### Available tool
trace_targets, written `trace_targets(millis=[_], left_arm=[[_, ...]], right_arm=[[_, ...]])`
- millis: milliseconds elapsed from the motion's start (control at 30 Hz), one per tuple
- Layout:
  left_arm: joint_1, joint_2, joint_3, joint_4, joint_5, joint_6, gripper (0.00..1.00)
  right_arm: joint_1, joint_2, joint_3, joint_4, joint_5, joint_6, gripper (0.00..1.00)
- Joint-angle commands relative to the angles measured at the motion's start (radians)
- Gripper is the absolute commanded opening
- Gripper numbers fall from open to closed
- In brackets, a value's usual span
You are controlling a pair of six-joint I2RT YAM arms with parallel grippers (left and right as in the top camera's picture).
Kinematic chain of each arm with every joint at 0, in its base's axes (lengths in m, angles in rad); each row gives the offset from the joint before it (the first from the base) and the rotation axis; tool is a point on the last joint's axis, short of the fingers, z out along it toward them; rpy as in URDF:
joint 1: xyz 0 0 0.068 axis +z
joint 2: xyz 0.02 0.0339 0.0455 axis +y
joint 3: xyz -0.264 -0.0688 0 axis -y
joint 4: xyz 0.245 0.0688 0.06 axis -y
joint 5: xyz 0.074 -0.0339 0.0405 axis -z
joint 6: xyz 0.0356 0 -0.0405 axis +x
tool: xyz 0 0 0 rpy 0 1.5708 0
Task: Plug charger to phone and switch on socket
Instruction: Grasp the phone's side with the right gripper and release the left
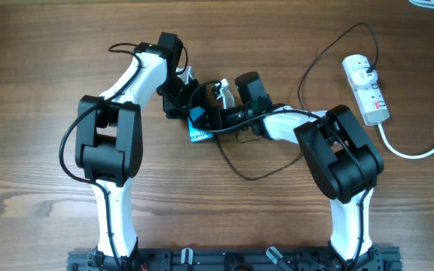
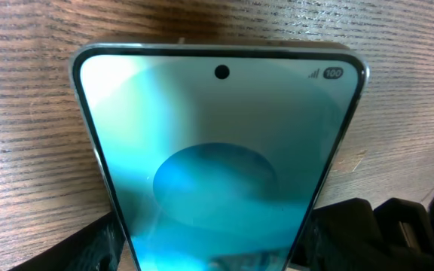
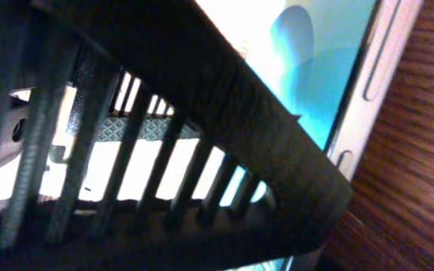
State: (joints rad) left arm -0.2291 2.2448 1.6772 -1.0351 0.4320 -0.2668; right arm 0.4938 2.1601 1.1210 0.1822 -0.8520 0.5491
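The left tool (image 2: 214,239) held the phone (image 2: 217,150) by its side edges near the centre of the surface (image 1: 36,60), lower end cut off. How wide the right tool (image 1: 215,104) stood couldn't be told; its blurred finger (image 3: 224,98) blocked the view.

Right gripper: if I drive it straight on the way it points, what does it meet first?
Most likely the phone: in the wrist view its screen lies right behind a finger of the right gripper. Overhead, the left gripper sits just beyond. Depth is unclear.
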Motion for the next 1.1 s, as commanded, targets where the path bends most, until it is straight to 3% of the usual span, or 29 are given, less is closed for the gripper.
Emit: trace_targets(millis=[0, 200, 533, 1067], left_arm=[[0.002, 0.061, -0.035, 0.011, -0.105, 0.029, 0.83], [0.002, 0.061, -0.035, 0.01, -0.105, 0.028, 1.0], [0.002, 0.061, -0.035, -0.002, -0.105, 0.029, 1.0], [0.002, 0.061, -0.035, -0.01, -0.105, 0.029, 1.0]], right_arm=[[0.0, 0.045, -0.015, -0.019, 0.039, 0.005, 0.38], [0.0, 0.045, -0.015, -0.018, 0.04, 0.005, 0.31], [-0.001, 0.045, -0.015, -0.018, 0.043, 0.004, 0.04], [-0.001, 0.045, -0.015, -0.018, 0.043, 0.003, 0.04]])
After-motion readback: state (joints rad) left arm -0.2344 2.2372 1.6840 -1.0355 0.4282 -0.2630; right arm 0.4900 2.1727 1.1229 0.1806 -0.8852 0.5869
